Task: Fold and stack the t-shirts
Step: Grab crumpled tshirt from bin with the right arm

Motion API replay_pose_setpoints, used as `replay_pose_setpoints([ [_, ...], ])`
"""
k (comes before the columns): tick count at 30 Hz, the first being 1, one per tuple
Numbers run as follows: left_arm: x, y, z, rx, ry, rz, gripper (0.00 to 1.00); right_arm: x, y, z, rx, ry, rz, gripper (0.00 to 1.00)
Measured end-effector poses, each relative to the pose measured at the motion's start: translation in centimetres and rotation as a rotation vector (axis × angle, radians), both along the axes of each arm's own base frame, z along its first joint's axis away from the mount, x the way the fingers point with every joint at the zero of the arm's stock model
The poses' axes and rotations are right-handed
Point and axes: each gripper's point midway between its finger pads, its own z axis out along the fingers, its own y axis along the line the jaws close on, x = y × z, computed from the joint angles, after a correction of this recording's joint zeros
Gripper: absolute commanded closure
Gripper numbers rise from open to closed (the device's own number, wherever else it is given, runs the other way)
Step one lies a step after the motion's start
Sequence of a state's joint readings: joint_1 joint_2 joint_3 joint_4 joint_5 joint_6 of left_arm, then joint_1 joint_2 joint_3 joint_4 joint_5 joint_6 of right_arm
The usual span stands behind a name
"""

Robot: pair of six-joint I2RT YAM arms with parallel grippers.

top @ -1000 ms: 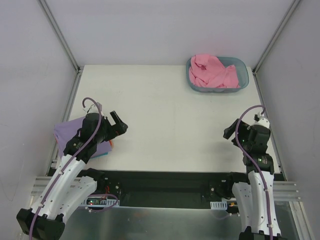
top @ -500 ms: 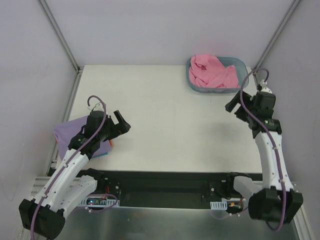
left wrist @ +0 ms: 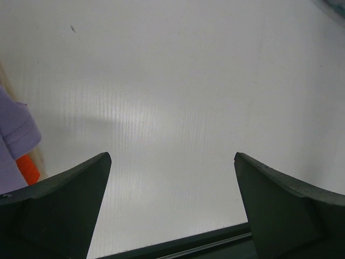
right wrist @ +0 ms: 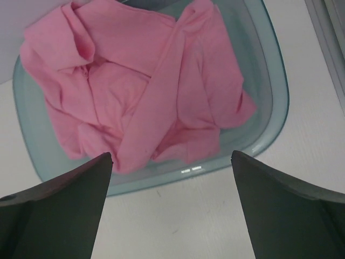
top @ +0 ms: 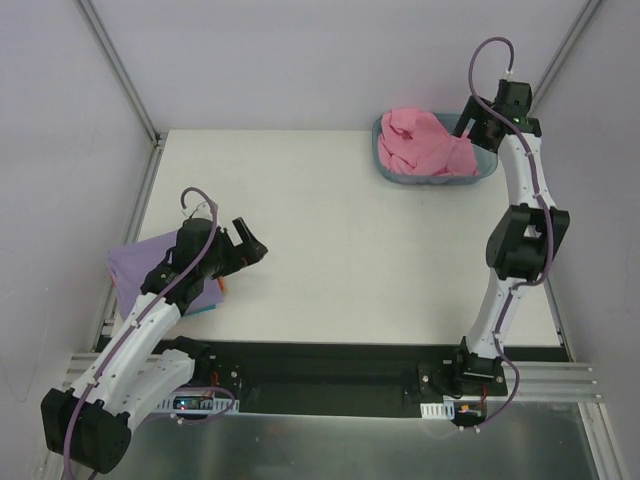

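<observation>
The pink t-shirt (top: 420, 140) lies crumpled in the teal tub (top: 488, 152) at the table's far right. It fills the right wrist view (right wrist: 140, 91), inside the tub (right wrist: 272, 118). My right gripper (top: 470, 125) hovers over the tub's right side, open and empty (right wrist: 171, 155). The lavender t-shirt (top: 135, 268) lies folded at the table's left edge, partly under my left arm. Its hem shows in the left wrist view (left wrist: 13, 135). My left gripper (top: 252, 243) is open and empty over bare table (left wrist: 171, 156), just right of the lavender shirt.
A small orange item (top: 222, 288) pokes out beside the lavender shirt and also shows in the left wrist view (left wrist: 27, 168). Metal frame posts and white walls enclose the white table (top: 330, 230). A black rail runs along its near edge.
My right arm has swung from the near right of the table up and away to above the tub. My left gripper has shifted slightly right and stays open.
</observation>
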State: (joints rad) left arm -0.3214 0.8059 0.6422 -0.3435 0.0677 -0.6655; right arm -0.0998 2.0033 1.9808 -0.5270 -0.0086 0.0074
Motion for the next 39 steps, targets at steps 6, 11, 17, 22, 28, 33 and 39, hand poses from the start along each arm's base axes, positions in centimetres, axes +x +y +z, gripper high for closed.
replay_pose_setpoints([
  [6, 0.3, -0.1, -0.6, 0.006, 0.02, -0.001, 0.01, 4.4, -0.4, -7.6, -0.029, 0.123, 0.033, 0.03],
  [11, 0.8, -0.3, -1.4, 0.018, 0.058, -0.001, 0.01, 4.4, 0.6, -13.7, -0.054, 0.24, 0.084, 0.03],
  [17, 1.0, -0.4, -2.1, 0.025, 0.084, -0.001, 0.01, 4.2, 2.6, -16.2, -0.069, 0.285, 0.136, 0.03],
  [22, 1.0, -0.4, -2.1, 0.024, 0.084, -0.001, 0.01, 4.5, 3.1, -17.1, -0.054, 0.289, 0.155, 0.17],
  [28, 1.1, -0.4, -2.1, 0.022, 0.085, 0.0, 0.01, 4.6, 3.5, -17.7, -0.032, 0.295, 0.174, 0.72],
  [33, 1.1, -0.4, -2.0, 0.021, 0.082, 0.001, 0.01, 4.8, 3.9, -17.3, -0.004, 0.284, 0.175, 0.96],
  [39, 1.0, -0.4, -0.8, 0.006, 0.04, 0.0, 0.01, 4.9, 4.5, -15.3, 0.028, 0.249, 0.177, 0.99],
])
